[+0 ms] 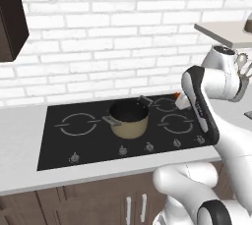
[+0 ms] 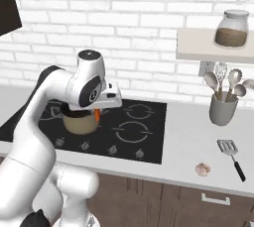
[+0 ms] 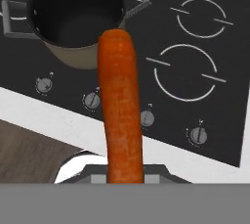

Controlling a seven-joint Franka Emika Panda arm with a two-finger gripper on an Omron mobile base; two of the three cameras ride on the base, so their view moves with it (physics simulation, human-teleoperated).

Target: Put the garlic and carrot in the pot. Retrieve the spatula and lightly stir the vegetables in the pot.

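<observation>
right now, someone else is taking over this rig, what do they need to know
Gripper: shut on the carrot, held above the cooktop, just beside the pot.
Pot: on the cooktop, inside looks empty.
Garlic: on the counter right of the cooktop, near the spatula, which lies flat there.
Done: carrot picked up.
Left: drop the carrot in the pot, fetch the garlic and add it, then take the spatula and stir lightly.

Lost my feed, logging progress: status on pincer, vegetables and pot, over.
Pincer shut on carrot, beside pot. Pot inside dark, looks empty. Garlic on counter by spatula. Nothing in the way.
</observation>
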